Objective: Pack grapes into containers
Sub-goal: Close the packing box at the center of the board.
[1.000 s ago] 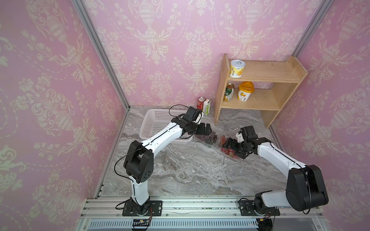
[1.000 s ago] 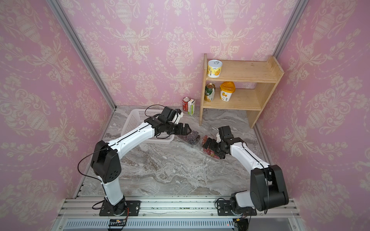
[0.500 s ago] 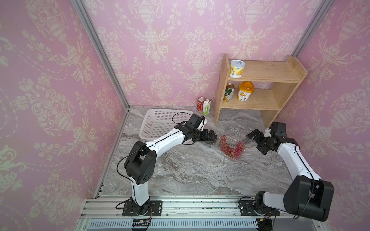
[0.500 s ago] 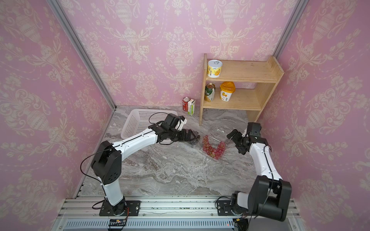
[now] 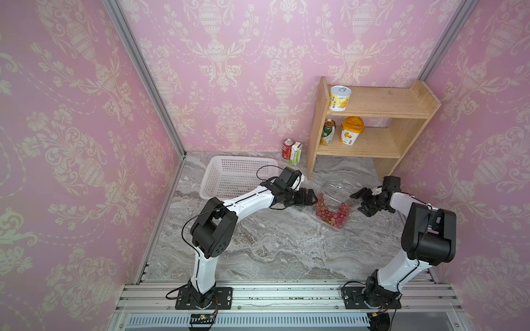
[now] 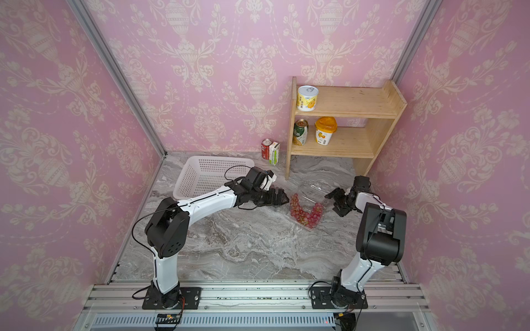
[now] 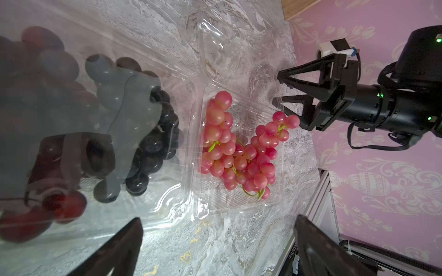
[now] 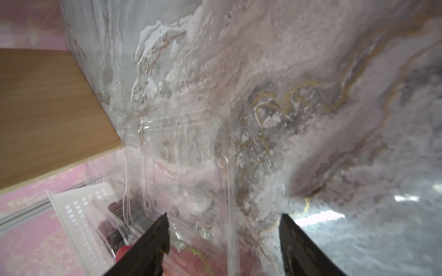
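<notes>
So the pink grapes (image 5: pixel 332 213) are sitting in an open clear container (image 5: pixel 341 227) on the marble table (image 5: pixel 272 243), right between the two arms, with its lid (image 5: pixel 334 186) lying open on the shelf (image 5: pixel 370 114) side. The left gripper (image 5: pixel 311 197) is hovering just beside the bunch, jaws spread wide and empty, and its wrist view is showing dark grapes (image 7: pixel 153 143) lying in a second container (image 7: pixel 172 203) right next to the first. The right gripper (image 5: pixel 357 204) is hanging at the opposite edge, jaws apart and not pinching anything, with clear plastic showing between them.
</notes>
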Controlling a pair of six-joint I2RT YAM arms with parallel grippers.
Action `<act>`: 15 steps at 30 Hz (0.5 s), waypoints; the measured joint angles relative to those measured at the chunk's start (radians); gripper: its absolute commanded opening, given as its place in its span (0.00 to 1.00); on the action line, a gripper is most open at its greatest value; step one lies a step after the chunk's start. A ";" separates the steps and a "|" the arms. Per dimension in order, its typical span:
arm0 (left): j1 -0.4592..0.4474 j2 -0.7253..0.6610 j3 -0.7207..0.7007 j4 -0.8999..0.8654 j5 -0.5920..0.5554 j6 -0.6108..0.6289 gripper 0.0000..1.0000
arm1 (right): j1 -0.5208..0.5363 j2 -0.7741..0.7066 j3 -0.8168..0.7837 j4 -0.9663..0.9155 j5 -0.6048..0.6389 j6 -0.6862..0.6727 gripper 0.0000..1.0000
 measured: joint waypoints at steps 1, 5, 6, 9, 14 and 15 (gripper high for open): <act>-0.003 0.011 0.011 0.002 0.005 0.000 0.99 | 0.003 0.021 0.002 0.010 -0.004 0.003 0.65; -0.012 0.040 0.058 0.004 0.012 -0.004 0.99 | 0.016 0.059 0.031 0.039 -0.020 0.010 0.54; -0.012 0.047 0.068 0.004 0.012 -0.006 0.99 | 0.020 0.066 0.035 0.047 -0.021 0.008 0.51; -0.018 0.069 0.085 0.005 0.013 -0.015 0.99 | 0.028 0.072 0.038 0.050 -0.018 0.005 0.39; -0.018 0.083 0.090 0.016 0.017 -0.018 0.99 | 0.030 0.071 0.048 0.051 -0.008 -0.003 0.20; -0.018 0.083 0.090 0.018 0.018 -0.019 0.99 | 0.030 0.071 0.048 0.051 -0.005 -0.002 0.20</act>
